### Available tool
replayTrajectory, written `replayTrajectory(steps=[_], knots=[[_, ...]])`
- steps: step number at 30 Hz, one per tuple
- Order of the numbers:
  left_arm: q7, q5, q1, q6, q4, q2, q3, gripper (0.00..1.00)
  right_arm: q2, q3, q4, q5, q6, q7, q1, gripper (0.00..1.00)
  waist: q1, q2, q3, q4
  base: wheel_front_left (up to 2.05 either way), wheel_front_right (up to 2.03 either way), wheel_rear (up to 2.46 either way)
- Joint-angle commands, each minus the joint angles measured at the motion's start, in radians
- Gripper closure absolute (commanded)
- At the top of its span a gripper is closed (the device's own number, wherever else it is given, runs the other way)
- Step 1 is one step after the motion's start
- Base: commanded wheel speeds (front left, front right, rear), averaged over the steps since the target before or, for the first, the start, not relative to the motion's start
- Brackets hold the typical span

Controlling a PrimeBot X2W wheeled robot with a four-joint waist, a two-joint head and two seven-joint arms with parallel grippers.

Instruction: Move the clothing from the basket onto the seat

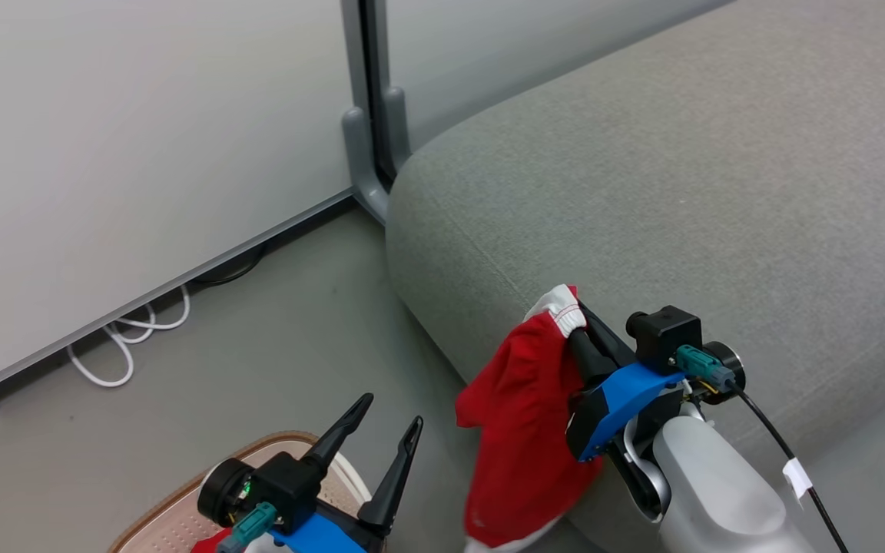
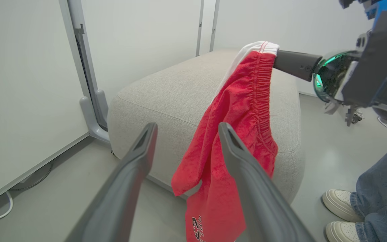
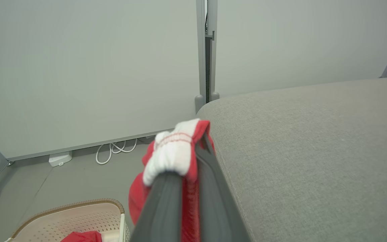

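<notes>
Right wrist view shows the right gripper point(image 3: 188, 164) with its two long dark fingers pressed together on the white gathered waistband of a pair of red soft-fabric shorts point(image 3: 136, 198). In the head view the same right gripper point(image 1: 582, 332) holds the red soft-fabric shorts point(image 1: 523, 415) up by that band, and the cloth hangs down against the rounded front edge of the large grey fabric-upholstered sofa point(image 1: 681, 192), not on its top.

The left gripper point(image 1: 391, 411) has its fingers spread wide with nothing between them, above the cream-white perforated plastic basket with a brown woven-look rim point(image 1: 258, 445). From the left wrist view the left gripper point(image 2: 187, 126) points at the hanging shorts point(image 2: 233, 134), which carry a dark number print low down; the sofa point(image 2: 166, 90) stands behind them.

A second red garment point(image 3: 82, 237) lies inside the basket point(image 3: 69, 203), which sits on the grey floor just beside the sofa point(image 3: 314, 134). White cables point(image 1: 127, 338) loop along the wall. A person's blue jeans point(image 2: 381, 195) and white shoes point(image 2: 339, 201) stand near the sofa's far end.
</notes>
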Motion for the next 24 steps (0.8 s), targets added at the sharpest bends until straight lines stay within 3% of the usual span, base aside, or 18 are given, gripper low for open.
replayTrajectory(steps=[1,16,20,24], knots=[[-0.003,0.002,-0.006,-0.004,0.004,0.001,-0.003,0.0,-0.001,-0.005,-0.003,-0.001,0.0,-0.003,0.011,1.0,0.0,-0.0001,0.007,-0.022,0.0,0.0,0.0],[-0.003,-0.008,-0.025,-0.004,0.007,-0.001,-0.015,0.0,0.0,-0.045,0.0,0.014,0.0,0.015,-0.02,1.0,0.0,-0.0001,0.024,-0.017,0.0,0.0,0.0],[-0.003,0.003,-0.046,-0.004,0.0,0.011,-0.02,0.0,-0.003,-0.125,0.021,-0.011,0.0,0.034,-0.124,1.0,0.0,-0.0001,0.057,0.007,0.0,0.0,0.0],[-0.003,0.013,-0.076,-0.004,-0.01,0.029,-0.031,0.0,-0.061,-0.233,0.034,-0.044,0.0,0.062,-0.27,1.0,0.0,-0.0001,0.108,0.043,0.0,0.0,0.0]])
